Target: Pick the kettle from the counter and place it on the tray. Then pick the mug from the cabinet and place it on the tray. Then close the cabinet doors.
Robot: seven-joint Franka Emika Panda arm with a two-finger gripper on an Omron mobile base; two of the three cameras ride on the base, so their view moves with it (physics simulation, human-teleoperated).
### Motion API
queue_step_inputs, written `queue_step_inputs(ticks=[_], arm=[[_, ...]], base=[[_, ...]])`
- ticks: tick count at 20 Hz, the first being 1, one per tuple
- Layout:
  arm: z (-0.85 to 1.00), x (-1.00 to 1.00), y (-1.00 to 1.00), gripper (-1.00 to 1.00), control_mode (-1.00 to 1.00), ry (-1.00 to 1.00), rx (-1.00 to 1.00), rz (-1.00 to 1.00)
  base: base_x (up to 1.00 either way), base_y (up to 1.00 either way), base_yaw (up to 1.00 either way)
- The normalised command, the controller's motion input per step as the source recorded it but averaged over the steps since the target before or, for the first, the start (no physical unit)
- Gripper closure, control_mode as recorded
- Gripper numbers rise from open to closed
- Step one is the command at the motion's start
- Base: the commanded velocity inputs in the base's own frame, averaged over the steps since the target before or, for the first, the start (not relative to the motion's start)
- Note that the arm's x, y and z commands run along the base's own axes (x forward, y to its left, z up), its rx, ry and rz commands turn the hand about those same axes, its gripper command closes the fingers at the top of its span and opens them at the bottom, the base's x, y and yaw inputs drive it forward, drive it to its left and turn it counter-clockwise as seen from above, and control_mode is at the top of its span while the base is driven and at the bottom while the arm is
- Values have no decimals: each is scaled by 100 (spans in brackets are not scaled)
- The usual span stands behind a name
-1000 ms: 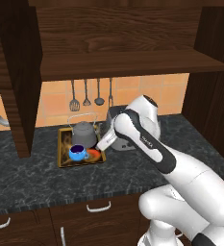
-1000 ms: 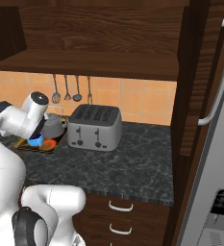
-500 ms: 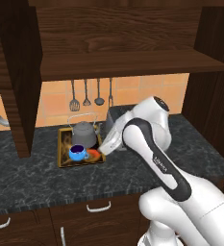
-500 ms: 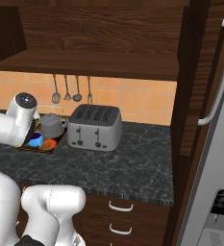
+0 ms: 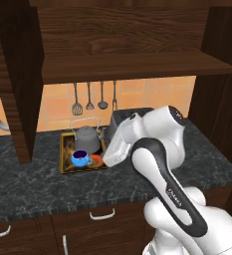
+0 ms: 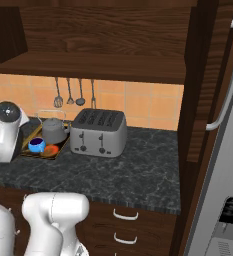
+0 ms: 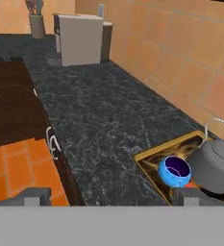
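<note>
mug [image 5: 80, 158] sm, blue, dark inside, on tray [image 5: 63, 158]

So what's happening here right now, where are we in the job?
The kettle and the blue mug both sit on the tray on the counter, beside the toaster. The gripper is open and holds nothing, hanging near the tray. The cabinet doors stand open, so closing them is what remains.

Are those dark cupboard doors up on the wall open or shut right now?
Open. The cabinet doors stand swung outward, leaving the cabinet and its plank shelf exposed. On the tray sit the kettle and the mug.
</note>
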Motion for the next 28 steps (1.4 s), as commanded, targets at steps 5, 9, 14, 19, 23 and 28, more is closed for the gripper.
queue_step_inputs(ticks=[5, 9, 14, 19, 23, 28], arm=[[33, -39, 26, -100, -100, -37, 0, 8], [40, -42, 27, -100, -100, -45, 0, 15], [55, -41, 20, -100, -100, -38, 0, 21], [52, -40, 26, -100, -100, -23, -1, 23], [50, -42, 35, -100, -100, -12, -4, 18], [41, -55, 38, -100, -100, -18, 0, 14]], base=[[0, 0, 0], [0, 0, 0], [0, 0, 0], [0, 0, 0], [0, 0, 0], [0, 0, 0]])
